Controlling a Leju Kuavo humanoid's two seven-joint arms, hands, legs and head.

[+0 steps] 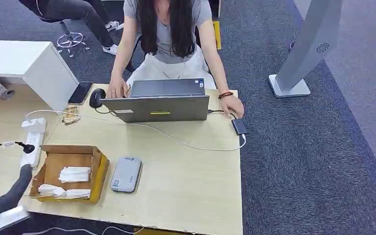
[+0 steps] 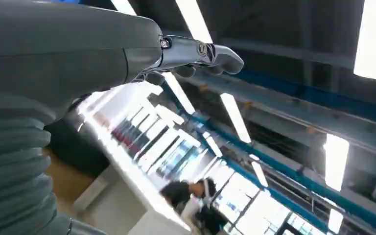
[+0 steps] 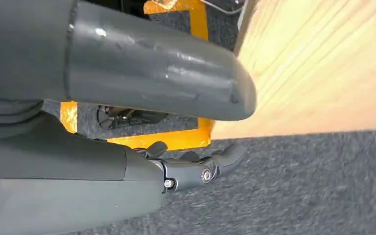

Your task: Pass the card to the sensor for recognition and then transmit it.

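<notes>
An open cardboard box (image 1: 101,169) stands at the front left of the wooden table (image 1: 186,191), with white cards (image 1: 74,174) lying inside it. Just right of the box lies a flat grey sensor (image 1: 126,174). My left hand (image 1: 11,196) reaches up at the table's front left corner, beside the box and apart from it. In the left wrist view the left hand (image 2: 196,51) points towards the ceiling, fingers stretched and nothing in them. My right hand (image 3: 196,169) hangs over the carpet beside the table edge (image 3: 323,73), fingers apart and holding nothing.
A person (image 1: 171,39) sits at the far side working on a grey laptop (image 1: 161,105). A white cable (image 1: 176,139) crosses the table. A power strip (image 1: 33,147), a phone (image 1: 81,92) and a mouse (image 1: 96,97) lie at the left. A grey stand (image 1: 303,54) rises on the right.
</notes>
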